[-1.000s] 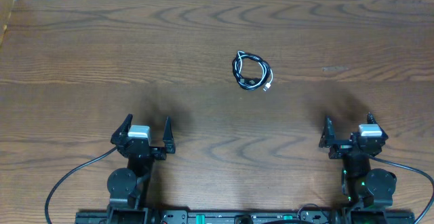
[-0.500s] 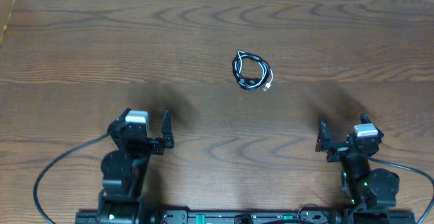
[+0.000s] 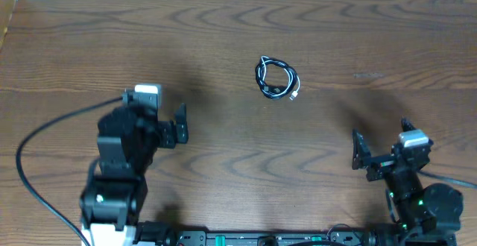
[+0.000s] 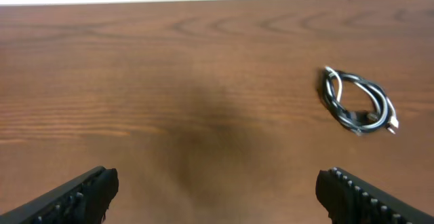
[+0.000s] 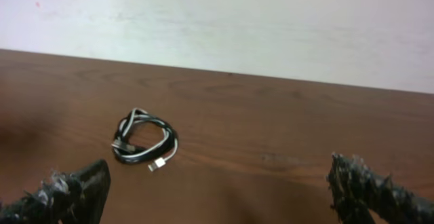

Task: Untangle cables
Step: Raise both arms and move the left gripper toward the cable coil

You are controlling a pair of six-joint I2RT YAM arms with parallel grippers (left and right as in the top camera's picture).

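- Two grippers, left gripper point(image 4: 217, 183) and right gripper point(image 5: 218, 173): jaws spread wide, nothing held.
- One coiled bundle, cables point(image 3: 268, 89): unmoved, mid-table point(image 3: 89, 45), apart from both.
- Change: left arm has advanced toward the bundle; likely a reach beginning, untangling not yet started.

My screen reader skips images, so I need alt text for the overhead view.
A small coil of black and white cables lies alone on a wooden table. Toward the bottom edge, the left gripper and right gripper are open, one on each side, both apart from the coil.
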